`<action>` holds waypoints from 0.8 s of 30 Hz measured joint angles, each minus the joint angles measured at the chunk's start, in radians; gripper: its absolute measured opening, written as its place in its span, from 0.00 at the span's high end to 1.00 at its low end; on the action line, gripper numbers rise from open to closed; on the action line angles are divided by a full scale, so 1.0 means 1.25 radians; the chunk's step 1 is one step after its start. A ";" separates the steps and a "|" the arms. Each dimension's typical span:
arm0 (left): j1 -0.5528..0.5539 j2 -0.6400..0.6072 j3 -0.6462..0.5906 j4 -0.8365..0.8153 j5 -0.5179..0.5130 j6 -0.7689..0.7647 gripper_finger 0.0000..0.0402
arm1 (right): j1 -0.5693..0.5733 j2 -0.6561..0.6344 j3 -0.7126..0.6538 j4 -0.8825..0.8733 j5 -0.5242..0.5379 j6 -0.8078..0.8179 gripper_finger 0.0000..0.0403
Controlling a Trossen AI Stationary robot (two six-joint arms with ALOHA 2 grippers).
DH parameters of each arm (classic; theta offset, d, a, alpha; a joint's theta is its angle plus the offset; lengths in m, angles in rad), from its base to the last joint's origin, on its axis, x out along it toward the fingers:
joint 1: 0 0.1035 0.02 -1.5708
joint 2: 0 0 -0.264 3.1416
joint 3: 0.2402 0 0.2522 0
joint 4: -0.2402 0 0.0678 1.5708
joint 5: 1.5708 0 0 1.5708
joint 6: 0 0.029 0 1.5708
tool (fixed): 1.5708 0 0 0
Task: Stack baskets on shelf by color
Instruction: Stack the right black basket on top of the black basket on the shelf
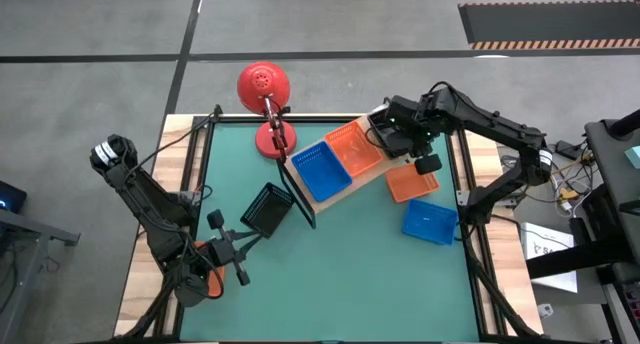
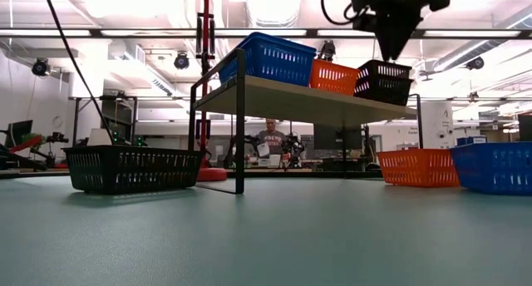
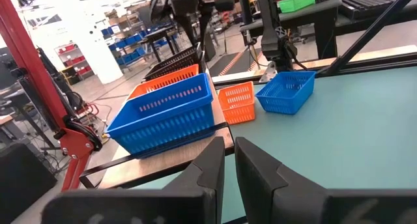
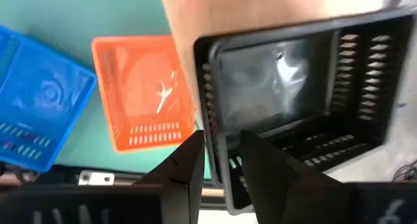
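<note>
So no readable writing or labels on any of this stuff as far as I can make out. Nearest the low camera, a black basket (image 2: 123, 169) sits on the green mat (image 1: 340, 274) just beside the shelf's (image 2: 307, 99) front post, and the left gripper (image 3: 229, 172) waits near it at the table's left side, fingers pinched almost together with nothing between them. On the mat's right side an orange basket (image 1: 412, 183) and a blue basket (image 1: 431, 221) sit next to each other, well off the shelf. Up on the shelf board it goes blue basket (image 2: 268, 59), orange basket (image 2: 335, 76), then a second black basket (image 2: 383, 81) at the far end. The right gripper (image 4: 221, 160) is right above that one, its fingers straddling the near wall, parted and not really clamping it. A red lamp (image 1: 265, 87) stands behind the shelf.
</note>
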 joint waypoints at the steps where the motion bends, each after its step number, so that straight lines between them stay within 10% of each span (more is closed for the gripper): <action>1: 0.000 0.000 -0.001 0.000 0.000 0.000 0.95 | 0.003 0.000 0.010 0.002 0.000 0.005 0.79; 24: 0.000 0.000 -0.006 -0.001 0.000 0.024 0.95 | 0.004 0.020 -0.046 0.139 -0.049 0.049 0.98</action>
